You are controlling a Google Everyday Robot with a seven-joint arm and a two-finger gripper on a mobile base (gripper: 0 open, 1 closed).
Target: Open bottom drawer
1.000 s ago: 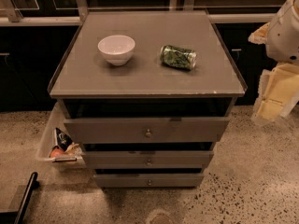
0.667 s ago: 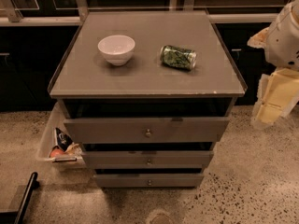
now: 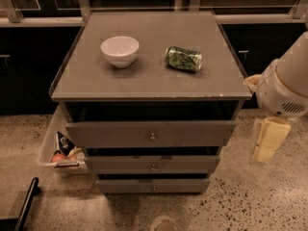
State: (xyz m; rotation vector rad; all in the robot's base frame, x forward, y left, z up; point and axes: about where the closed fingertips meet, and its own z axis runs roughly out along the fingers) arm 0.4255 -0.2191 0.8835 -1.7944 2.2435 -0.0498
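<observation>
The bottom drawer (image 3: 153, 185) is the slimmest grey front, lowest on the cabinet just above the floor, with a tiny round knob (image 3: 154, 188) at its centre. It sits further back than the middle drawer (image 3: 153, 164), which in turn sits behind the tall top drawer (image 3: 151, 134). My gripper (image 3: 267, 141) hangs as a cream-coloured piece below the white arm (image 3: 286, 83) at the right edge. It is beside the cabinet's right side, level with the top drawer, well above and right of the bottom drawer, touching nothing.
On the cabinet top (image 3: 149, 76) stand a white bowl (image 3: 120, 50) and a green can (image 3: 183, 58) lying on its side. A clear bin (image 3: 60, 150) with packets sits on the floor left of the cabinet. A dark bar (image 3: 24, 203) lies at bottom left. Dark cabinets run along the back.
The arm and gripper have come down and slightly left along the cabinet's right side. The drawers, bowl and can have not moved.
</observation>
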